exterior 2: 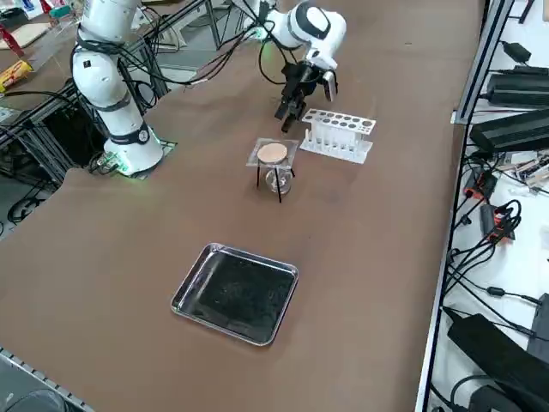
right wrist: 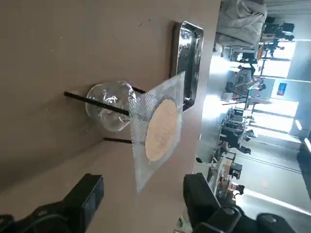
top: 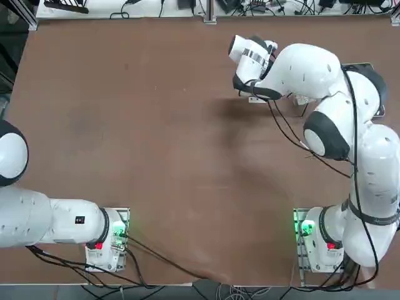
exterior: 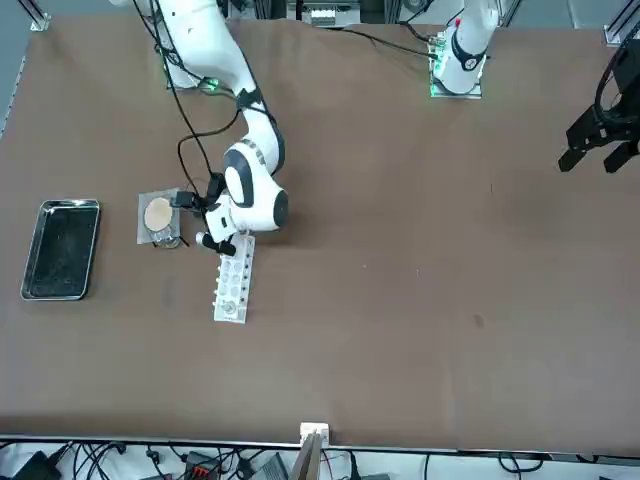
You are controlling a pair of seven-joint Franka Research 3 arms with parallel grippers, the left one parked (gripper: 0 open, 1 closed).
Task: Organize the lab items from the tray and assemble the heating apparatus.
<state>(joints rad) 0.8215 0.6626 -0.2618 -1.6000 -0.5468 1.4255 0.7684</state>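
The grey mesh square (exterior 2: 273,153) is lying flat on the black wire tripod (exterior 2: 278,184), with the small clear burner (exterior 2: 277,179) sitting underneath between its legs. The right gripper (exterior 2: 290,106) is hanging just beside that stack with its fingers released, grasping nothing. The white rack (exterior 2: 338,134) is standing near the stack, and the metal tray (exterior 2: 235,293) is lying well apart from it.
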